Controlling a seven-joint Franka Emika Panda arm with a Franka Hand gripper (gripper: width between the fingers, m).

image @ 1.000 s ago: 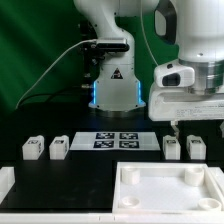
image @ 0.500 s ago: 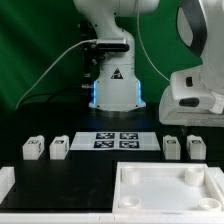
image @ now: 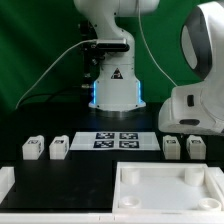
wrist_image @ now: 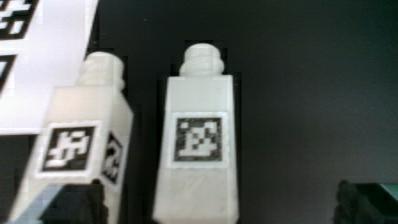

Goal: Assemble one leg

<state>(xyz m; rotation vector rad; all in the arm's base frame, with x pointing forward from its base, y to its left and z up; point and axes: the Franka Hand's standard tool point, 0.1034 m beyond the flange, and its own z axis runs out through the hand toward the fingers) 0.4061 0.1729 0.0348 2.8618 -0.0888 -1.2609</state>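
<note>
End effector (wrist_image: 217,203) hovers over the table (image: 90,172), fingers (wrist_image: 63,205) apart and empty, though the tips are blurred. Leg (wrist_image: 199,140) lies on the table under the gap. Second leg (wrist_image: 86,130) is just beside it, next to the marker board (wrist_image: 36,40).

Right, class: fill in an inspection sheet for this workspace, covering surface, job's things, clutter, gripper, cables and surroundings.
Surface: black table; marker board lies flat on it.
Job's things: four legs, one pair at the exterior view's left, one pair at its right; white tray in front.
Clutter: white piece, cut off at the exterior view's left edge.
Gripper: gripper open, empty, above the right pair.
Cables: cable runs to the arm's base.
Surroundings: green backdrop.
</note>
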